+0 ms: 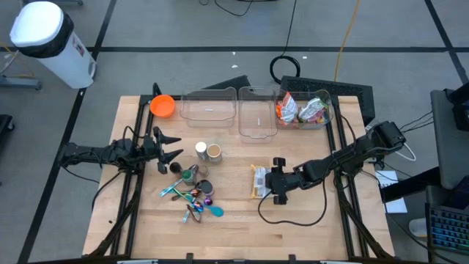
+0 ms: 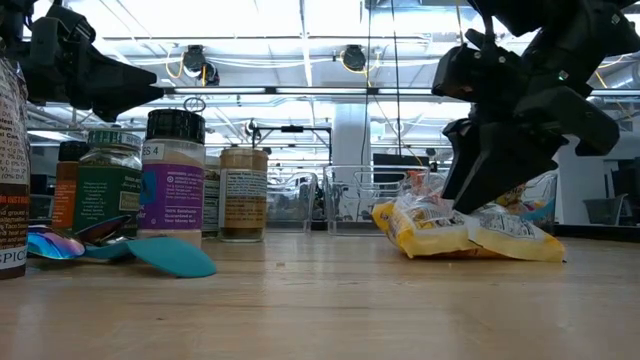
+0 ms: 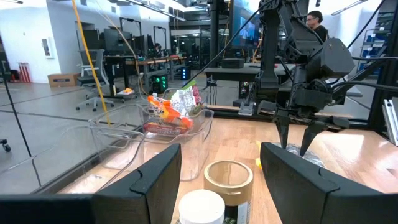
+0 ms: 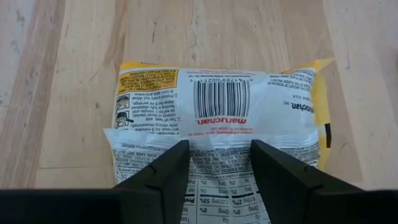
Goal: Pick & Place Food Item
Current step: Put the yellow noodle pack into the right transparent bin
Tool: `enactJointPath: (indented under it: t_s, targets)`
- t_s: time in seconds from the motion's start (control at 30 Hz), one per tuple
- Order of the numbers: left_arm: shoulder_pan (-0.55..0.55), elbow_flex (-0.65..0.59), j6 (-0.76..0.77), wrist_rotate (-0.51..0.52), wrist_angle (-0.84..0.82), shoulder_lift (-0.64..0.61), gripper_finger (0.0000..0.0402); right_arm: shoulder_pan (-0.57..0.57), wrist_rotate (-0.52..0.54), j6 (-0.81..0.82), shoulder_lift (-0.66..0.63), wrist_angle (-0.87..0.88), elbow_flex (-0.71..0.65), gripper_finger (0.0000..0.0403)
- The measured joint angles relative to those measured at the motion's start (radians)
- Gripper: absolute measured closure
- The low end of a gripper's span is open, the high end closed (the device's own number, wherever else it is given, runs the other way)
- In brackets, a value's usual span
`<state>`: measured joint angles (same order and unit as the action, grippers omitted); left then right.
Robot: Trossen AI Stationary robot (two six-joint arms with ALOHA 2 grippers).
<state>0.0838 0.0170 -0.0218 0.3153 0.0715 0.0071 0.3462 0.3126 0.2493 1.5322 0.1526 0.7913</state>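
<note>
Right wrist view: the ramen packet (image 4: 219, 134), a yellow crinkly plastic pouch, flat and rectangular, lies barcode side up on the pale wood-grain table (image 4: 81, 37). The right gripper (image 4: 219, 163) sits over it w/ 2 dark fingers pressing into the packet's middle seam, jaws part closed on the film but not yet a clear clamp. High view: packet (image 1: 257, 181) lies right of centre, just left of the gripper, long axis running near-to-far. 3 clear hard-plastic bins (image 1: 256, 111) stand at the far edge; the right-hand 1 holds snack bags. Left gripper (image 1: 170, 147) hovers by the spice jars (image 1: 207, 152), jaws apart, holding nothing.
</note>
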Motion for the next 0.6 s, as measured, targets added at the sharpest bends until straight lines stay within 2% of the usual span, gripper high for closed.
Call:
enactJointPath:
  t_s: [0.6]
  targets:
    - [0.0,0.0,0.0,0.0,0.0,0.0,0.0174,0.0,0.0,0.0,0.0,-0.01,-0.001,0.0281]
